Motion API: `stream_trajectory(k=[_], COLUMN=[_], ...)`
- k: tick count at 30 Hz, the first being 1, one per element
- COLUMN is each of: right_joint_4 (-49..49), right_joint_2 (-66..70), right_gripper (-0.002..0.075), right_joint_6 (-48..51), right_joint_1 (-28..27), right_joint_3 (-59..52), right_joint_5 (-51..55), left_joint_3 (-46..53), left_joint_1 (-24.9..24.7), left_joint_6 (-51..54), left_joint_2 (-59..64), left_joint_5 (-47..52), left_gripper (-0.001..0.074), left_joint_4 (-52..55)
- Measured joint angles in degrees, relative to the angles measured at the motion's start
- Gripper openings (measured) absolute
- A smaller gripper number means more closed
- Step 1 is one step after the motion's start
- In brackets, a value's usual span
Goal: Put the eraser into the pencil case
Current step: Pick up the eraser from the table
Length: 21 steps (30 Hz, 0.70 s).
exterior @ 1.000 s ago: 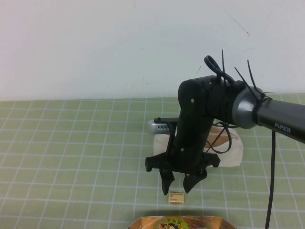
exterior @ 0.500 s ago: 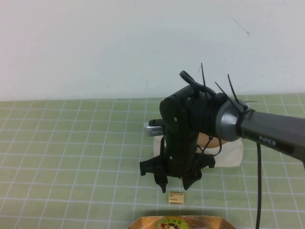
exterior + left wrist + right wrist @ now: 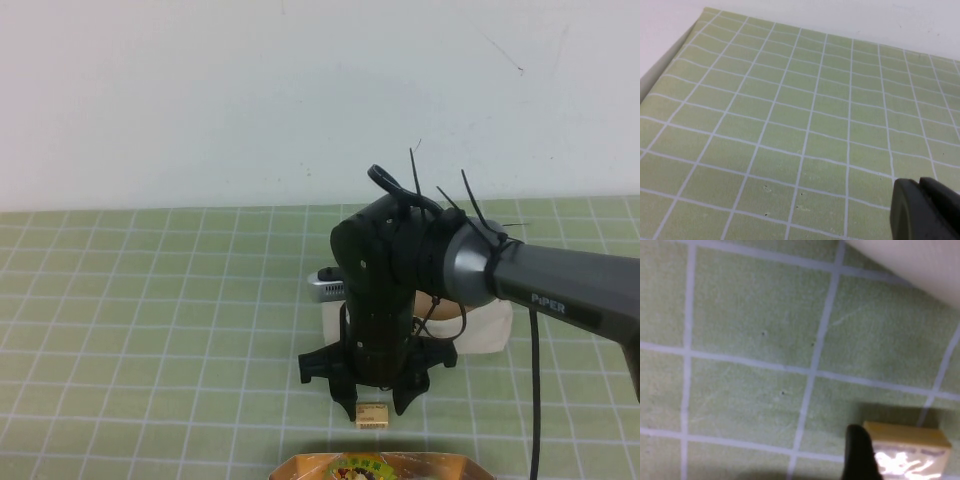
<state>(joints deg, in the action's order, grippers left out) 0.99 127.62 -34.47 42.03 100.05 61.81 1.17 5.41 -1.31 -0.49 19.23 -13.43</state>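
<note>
The eraser (image 3: 372,415), a tiny tan block with a pale label, lies on the green grid mat near the front. My right gripper (image 3: 376,403) points down over it, open, with a fingertip on either side of the block. In the right wrist view one dark finger (image 3: 859,455) stands right beside the eraser (image 3: 907,452). The cream pencil case (image 3: 490,325) lies behind the right arm, mostly hidden by it; a corner of it shows in the right wrist view (image 3: 920,260). My left gripper (image 3: 926,210) shows only in its own view, shut and empty, over bare mat.
A silver-grey camera (image 3: 328,287) sticks out from the right arm, next to the pencil case. A yellow-orange packet (image 3: 375,467) lies at the front edge just below the eraser. A white wall stands behind the mat.
My right gripper has moved down, from above and behind the eraser to a fingertip on either side of it. The eraser has not moved.
</note>
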Motion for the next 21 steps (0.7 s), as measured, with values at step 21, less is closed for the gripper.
stream_trajectory(k=[21], right_joint_4=[-0.5], right_joint_2=[-9.65], right_gripper=[0.0305], right_joint_6=[10.93], right_joint_1=[1.14], right_joint_3=[1.04], right_joint_5=[-0.24], left_joint_3=[0.0], left_joint_1=[0.0], left_joint_6=[0.0], left_joint_2=[0.0], left_joint_5=[0.0], left_gripper=[-0.0001], left_joint_4=[0.0])
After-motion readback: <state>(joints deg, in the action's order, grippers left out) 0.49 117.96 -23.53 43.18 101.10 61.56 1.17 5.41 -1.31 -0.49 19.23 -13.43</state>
